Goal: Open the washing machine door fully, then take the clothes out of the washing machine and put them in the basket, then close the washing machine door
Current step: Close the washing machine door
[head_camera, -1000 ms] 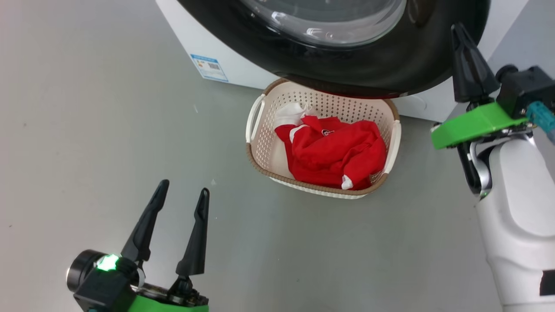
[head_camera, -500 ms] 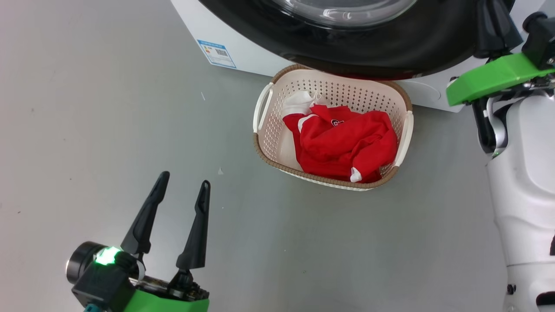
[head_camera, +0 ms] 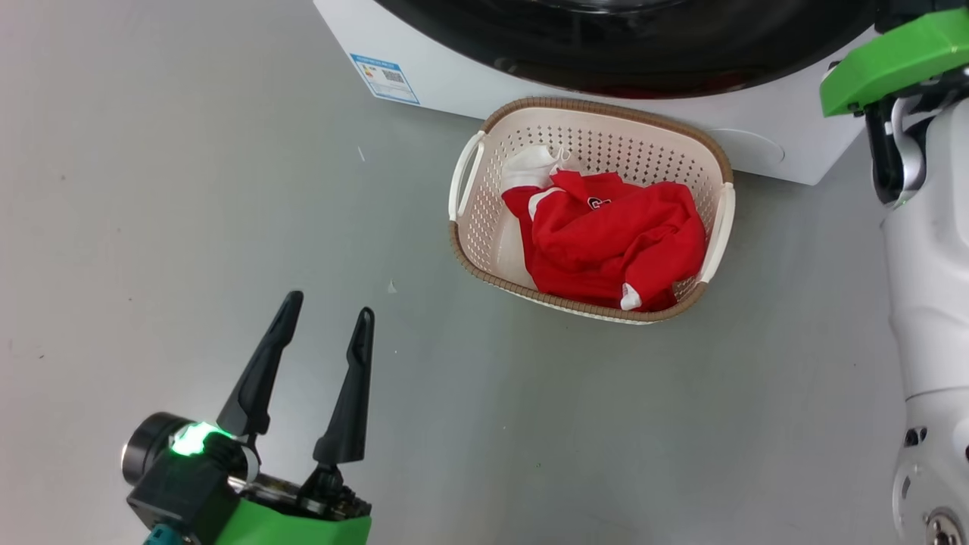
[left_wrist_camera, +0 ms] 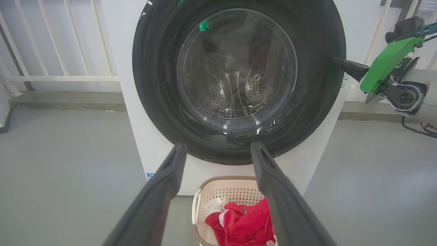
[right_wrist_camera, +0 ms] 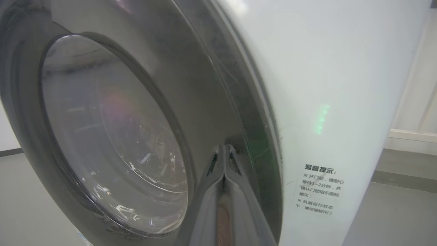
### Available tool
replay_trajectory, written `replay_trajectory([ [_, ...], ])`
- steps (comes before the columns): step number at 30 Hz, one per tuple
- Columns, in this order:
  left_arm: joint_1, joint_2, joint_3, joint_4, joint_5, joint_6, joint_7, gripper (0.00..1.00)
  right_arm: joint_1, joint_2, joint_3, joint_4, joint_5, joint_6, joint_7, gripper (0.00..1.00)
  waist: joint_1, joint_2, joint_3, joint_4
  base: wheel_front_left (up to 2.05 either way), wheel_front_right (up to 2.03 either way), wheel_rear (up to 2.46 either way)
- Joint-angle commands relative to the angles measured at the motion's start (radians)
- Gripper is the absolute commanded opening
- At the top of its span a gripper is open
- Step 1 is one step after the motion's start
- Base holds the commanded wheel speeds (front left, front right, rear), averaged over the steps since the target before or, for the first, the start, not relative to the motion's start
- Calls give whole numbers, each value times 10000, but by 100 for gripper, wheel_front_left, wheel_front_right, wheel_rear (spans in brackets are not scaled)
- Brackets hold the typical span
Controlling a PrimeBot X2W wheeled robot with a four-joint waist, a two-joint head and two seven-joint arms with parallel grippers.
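Jaws apart on the left gripper [head_camera: 329, 303], together on the right gripper [right_wrist_camera: 224, 147], which seems to touch the washing machine door [right_wrist_camera: 194, 75].

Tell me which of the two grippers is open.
The left gripper, its two fingers spread apart above the floor. The right gripper has its fingers pressed together at the washing machine door edge.

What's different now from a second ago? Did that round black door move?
Yes. The washing machine door swung in toward the washing machine and no longer overhangs the basket. The shut right pincer went with it, tips at its rim. The head view shifted too. Unchanged: the clothes lie in the basket, the left pincer hovers open, nothing grasped or released.
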Motion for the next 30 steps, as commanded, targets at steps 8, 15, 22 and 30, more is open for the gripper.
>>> replay_trajectory([
  [8, -271, 113, 198, -112, -184, -45, -78, 100, -978, -72, -234, 520, -547, 31, -53, 0, -1, 0, 29, 137, 0, 0, 0],
  [15, -221, 112, 209, 11, -168, 16, -78, 100, -844, 18, -207, 434, -619, 31, -53, 0, -1, 0, -44, 94, 0, 0, 0],
  [22, -198, 112, 208, 154, -571, 170, -78, 100, -306, 158, 320, 209, -123, 31, -53, 49, -1, 0, -126, -278, 0, 0, 0],
  [30, -236, 112, 260, 310, -604, 214, -78, 100, 1106, 191, 2582, -812, 1771, 31, -53, 100, -1, 0, -424, -997, 0, 0, 0],
])
